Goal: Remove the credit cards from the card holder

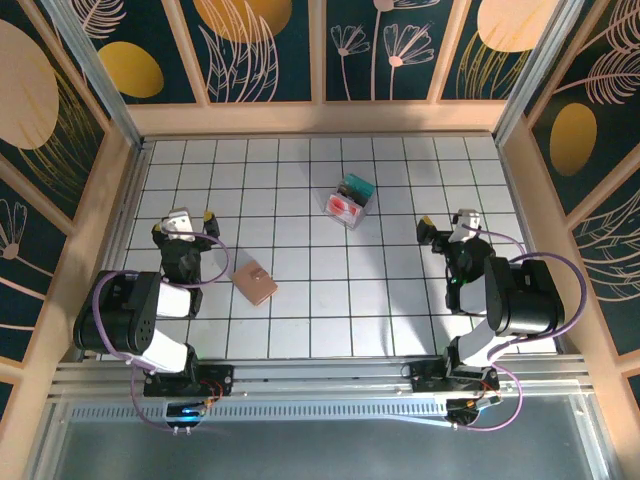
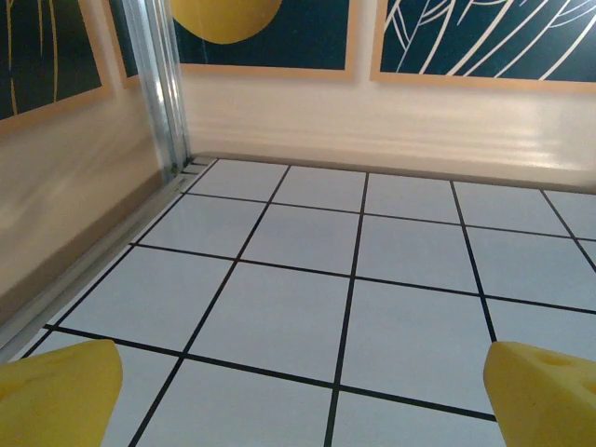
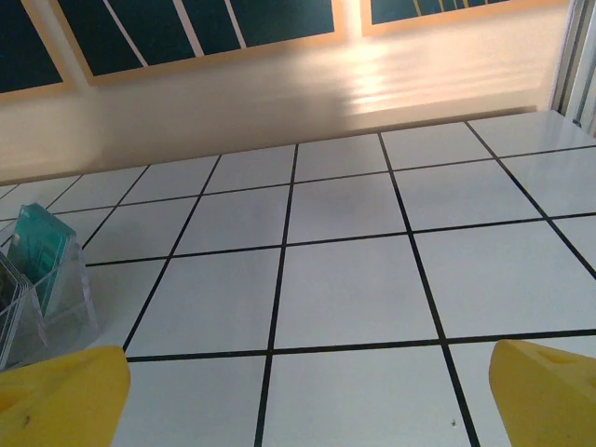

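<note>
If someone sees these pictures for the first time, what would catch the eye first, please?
Probably the clear plastic box with red and teal contents, standing alone near the middle of the white gridded table. Next comes the tan card holder, lying flat to the right of the left gripper. The left gripper and the right gripper both hold their yellow fingers wide apart.

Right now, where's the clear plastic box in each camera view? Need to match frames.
Top external: clear plastic box lies mid-table, slightly right of centre, toward the far side.
Right wrist: the box is at the far left edge, low, cut off by the frame.
Left wrist: camera faces the far left corner post and bare tiles.
Shared landmark: the black-lined white grid tabletop meeting the wooden back wall.
</note>
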